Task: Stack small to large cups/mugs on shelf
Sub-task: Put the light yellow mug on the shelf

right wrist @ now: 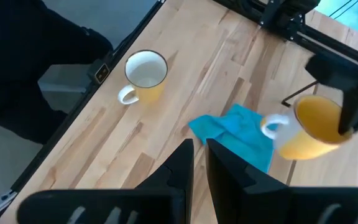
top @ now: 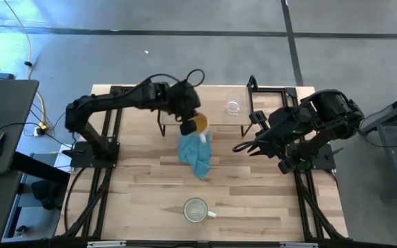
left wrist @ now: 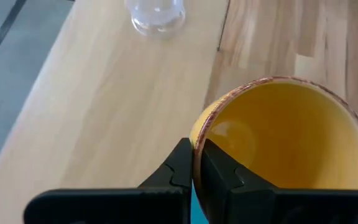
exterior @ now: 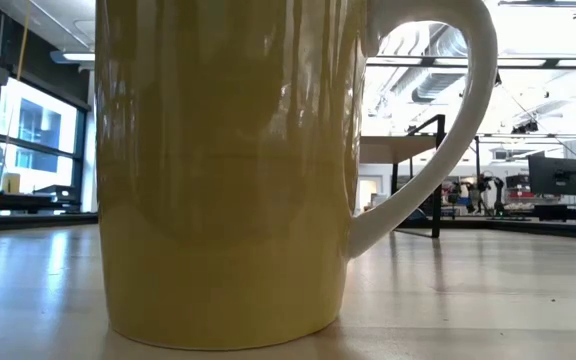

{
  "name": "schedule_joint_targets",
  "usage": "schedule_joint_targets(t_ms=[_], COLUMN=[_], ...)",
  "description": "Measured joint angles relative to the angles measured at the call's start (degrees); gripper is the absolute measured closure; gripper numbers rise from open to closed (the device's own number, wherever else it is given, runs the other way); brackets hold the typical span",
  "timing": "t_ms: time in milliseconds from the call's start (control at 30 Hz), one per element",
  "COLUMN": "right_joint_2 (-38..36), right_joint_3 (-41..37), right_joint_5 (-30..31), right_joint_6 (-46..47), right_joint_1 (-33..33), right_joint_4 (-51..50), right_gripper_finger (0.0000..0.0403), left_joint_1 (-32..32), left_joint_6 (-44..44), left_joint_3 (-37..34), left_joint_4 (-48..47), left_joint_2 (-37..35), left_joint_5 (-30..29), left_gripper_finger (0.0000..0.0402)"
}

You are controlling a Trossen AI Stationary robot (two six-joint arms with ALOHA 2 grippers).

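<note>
The orange mug (top: 198, 124) with its pale handle (right wrist: 271, 127) hangs in my left gripper (top: 185, 126) at the shelf's near edge, above the teal cloth (top: 196, 156). The small clear glass cup (top: 233, 107) stands on its base on the light-wood shelf (top: 216, 103); the left wrist view shows the cup (left wrist: 157, 15) too. The cream mug (top: 196, 210) stands upright on the table near its near edge and fills the low view (exterior: 228, 170). My right gripper (top: 243, 147) is shut and holds nothing, hovering right of the cloth. My left gripper pinches the orange mug's rim (left wrist: 197, 134), with one finger inside the mug and one outside. The fingers reach it from the table's left side. The mug is lifted clear of the table and the cloth, its mouth facing up.
The teal cloth (right wrist: 241, 134) lies crumpled on the table below the held mug. Black shelf legs (top: 162, 129) stand near it. Bare shelf board (left wrist: 117, 106) lies beside the glass cup. Open table spreads between the cloth and the cream mug (right wrist: 145, 74).
</note>
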Motion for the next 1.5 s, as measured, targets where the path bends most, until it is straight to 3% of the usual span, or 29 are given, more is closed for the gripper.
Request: schedule_joint_targets(t_ms=[467,1500], right_joint_2=[0.3,2.3], right_joint_3=[0.0,0.0], right_joint_5=[0.0,0.0], right_joint_6=[0.5,-1.0], right_joint_1=[0.0,0.0], right_joint_4=[-0.1,-0.2], right_gripper_finger=[0.037,0.037], left_joint_1=[6.7,13.9], left_joint_6=[6.0,7.8], left_joint_3=[25.8,26.6], left_joint_4=[-12.7,-14.6], left_joint_2=[14.1,18.0], left_joint_5=[0.2,3.7], left_gripper_finger=[0.0399,0.0399])
